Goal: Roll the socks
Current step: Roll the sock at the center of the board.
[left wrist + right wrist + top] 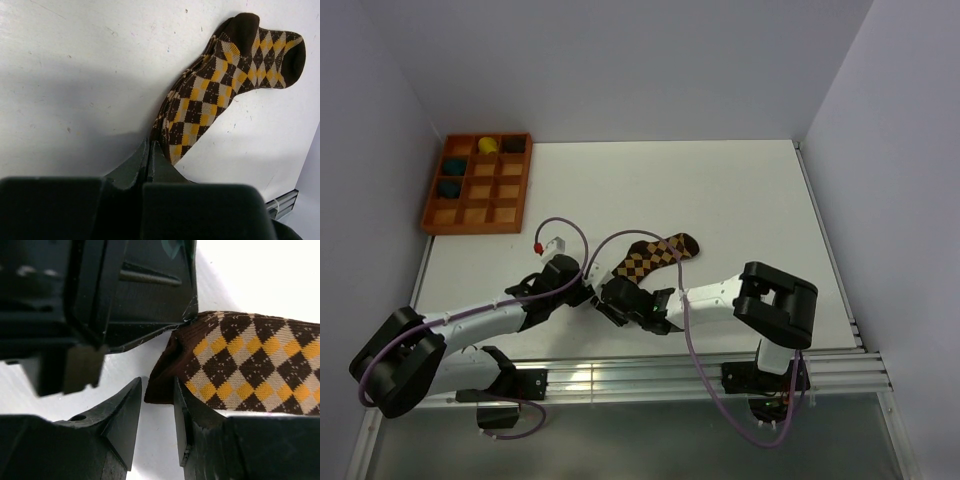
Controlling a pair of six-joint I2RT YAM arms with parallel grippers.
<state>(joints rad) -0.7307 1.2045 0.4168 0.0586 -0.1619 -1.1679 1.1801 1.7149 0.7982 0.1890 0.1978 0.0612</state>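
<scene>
While pinching brown-tan argyle fabric socks (pixel 215 95) in closed left jaws, right jaws barely apart, risked cuff slipping if tugged.

One camera looks down from above and behind over the whole white table (pixel 720 200), while both wrist cameras sit close, sharing the brown-and-tan diamond-checked fabric sock (pixel 215 95).

Cuff end of socks (pixel 650 258) crowded: left gripper (pixel 150 150), jaws closed, and right gripper (pixel 157 390), jaws parted around cuff corner, meet there almost touching, no gap to pass between. Cables (pixel 563 219) loop above both wrists. Toe end free on all sides. Open table (pixel 720 190) beyond and right of socks. Tray (pixel 478 184) in far-left corner, well apart. Walls (pixel 380 150) bound left, back, right.
</scene>
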